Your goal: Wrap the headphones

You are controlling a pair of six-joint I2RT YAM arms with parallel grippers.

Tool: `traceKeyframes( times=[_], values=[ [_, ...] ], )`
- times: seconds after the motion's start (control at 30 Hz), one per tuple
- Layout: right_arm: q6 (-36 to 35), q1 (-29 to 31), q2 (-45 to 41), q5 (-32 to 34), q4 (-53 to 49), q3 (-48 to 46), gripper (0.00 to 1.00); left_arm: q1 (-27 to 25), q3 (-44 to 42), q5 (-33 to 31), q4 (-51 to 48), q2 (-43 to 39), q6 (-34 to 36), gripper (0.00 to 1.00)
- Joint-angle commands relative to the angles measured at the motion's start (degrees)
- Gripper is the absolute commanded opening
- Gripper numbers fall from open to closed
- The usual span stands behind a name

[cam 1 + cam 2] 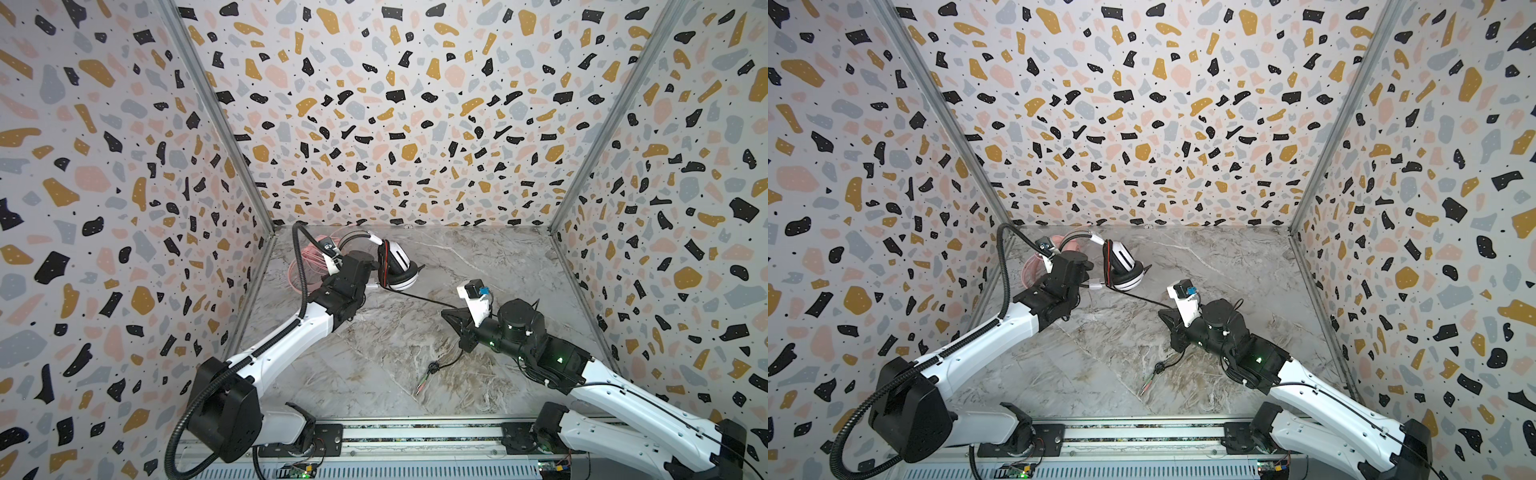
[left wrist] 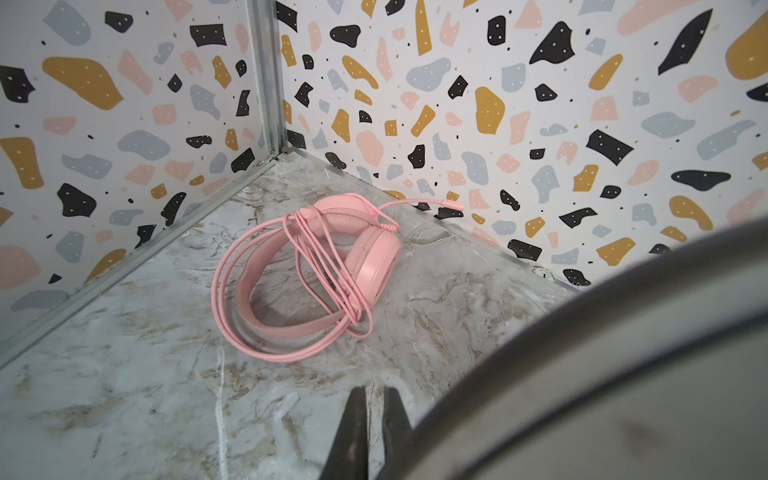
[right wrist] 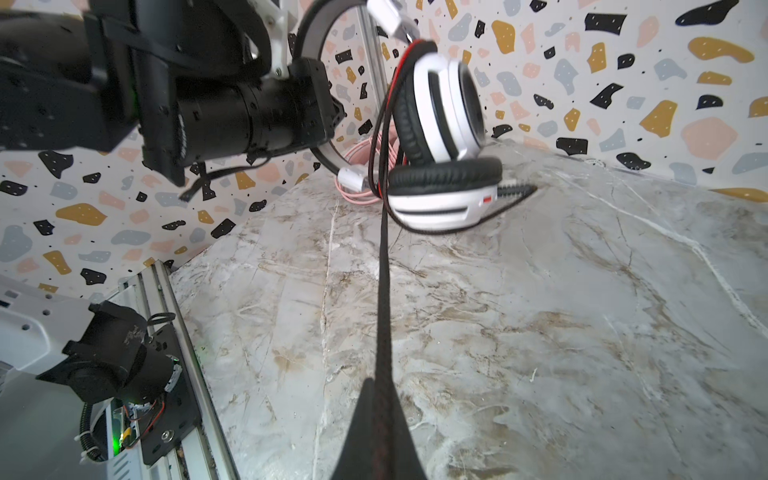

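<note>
Where both top views take in the whole booth, the left arm (image 1: pixel 284 343) reaches out to the white-and-black over-ear headset (image 1: pixel 399 266), its wrist hiding the jaws beside the raised headband (image 1: pixel 353 235). The right arm (image 1: pixel 631 399) is raised, the right gripper (image 1: pixel 446 313) well apart from that headset on its near right, with a black-and-red braided cord (image 1: pixel 415 297) taut between them. The cord's plug end (image 1: pixel 419 388) lies loose, nearer still. Right of the headset the marble-patterned tabletop (image 1: pixel 498 257) is open up to the terrazzo-patterned walls (image 1: pixel 374 124). In the left wrist view the left gripper (image 2: pixel 375 390) has its fingers together with nothing visible between them, and a blurred grey band (image 2: pixel 582 353) crosses close to the lens. The pink over-ear headset (image 2: pixel 365 257), pink cord (image 2: pixel 351 309) looped around it, lies behind the white-and-black one, on its left. In the right wrist view the right pincer is clamped on the braided cord, which runs straight to the headset, its cups hanging in the air above the marble.
</note>
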Motion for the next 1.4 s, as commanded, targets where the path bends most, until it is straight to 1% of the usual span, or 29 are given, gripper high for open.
traceKeyframes(
  times=[0.0,0.23,0.37,0.47,0.5,0.6,0.63,0.77,0.87,1.0,1.1,1.2,1.37],
  values=[
    [-2.6,0.2,-1.7,2.2,-1.4,5.0,0.00,-1.8,0.1,-7.3,4.0,-0.6,4.1,0.00],
    [-6.9,0.1,2.1,3.3,-5.8,11.9,0.00,-4.9,-1.3,-7.9,0.6,0.3,4.7,0.00],
    [-9.4,-0.8,6.3,2.9,-9.7,17.1,0.00,-6.4,-2.3,-8.6,0.7,0.8,5.0,0.00],
    [-10.9,-1.4,8.4,2.8,-10.8,20.5,0.00,-7.6,-2.3,-8.5,-0.4,2.0,5.2,0.00],
    [-11.4,-1.9,9.2,2.6,-11.1,21.9,0.00,-8.0,-2.1,-7.8,-0.9,2.5,5.8,0.00],
    [-12.3,-3.7,10.8,1.3,-11.9,24.5,0.00,-9.0,-1.8,-3.6,-0.3,3.7,10.8,0.00],
    [-12.4,-4.5,11.0,0.8,-11.7,25.0,0.00,-9.3,-1.5,-3.0,-0.7,4.2,11.4,0.00],
    [-12.5,-8.4,11.9,-1.5,-10.6,25.7,0.00,-9.7,-2.8,0.8,-0.3,3.2,11.2,0.00],
    [-12.2,-12.2,12.6,-4.6,-9.9,25.5,0.00,-10.0,-4.8,3.2,2.2,1.3,11.7,0.00],
    [-11.4,-17.4,13.7,-8.9,-8.2,25.1,0.00,-10.4,-5.6,6.7,2.5,-0.8,12.9,0.00],
    [-11.1,-19.3,14.6,-10.8,-7.4,25.1,0.00,-10.7,-6.6,9.5,3.5,-2.2,14.3,0.00],
    [-11.3,-20.6,14.5,-11.0,-6.2,24.5,0.00,-10.7,-7.9,14.7,4.5,-3.6,16.3,0.00],
    [-10.6,-23.6,15.0,-14.3,-5.1,24.7,0.00,-10.8,-10.0,22.1,6.0,-4.6,18.1,0.00]
  ],
)
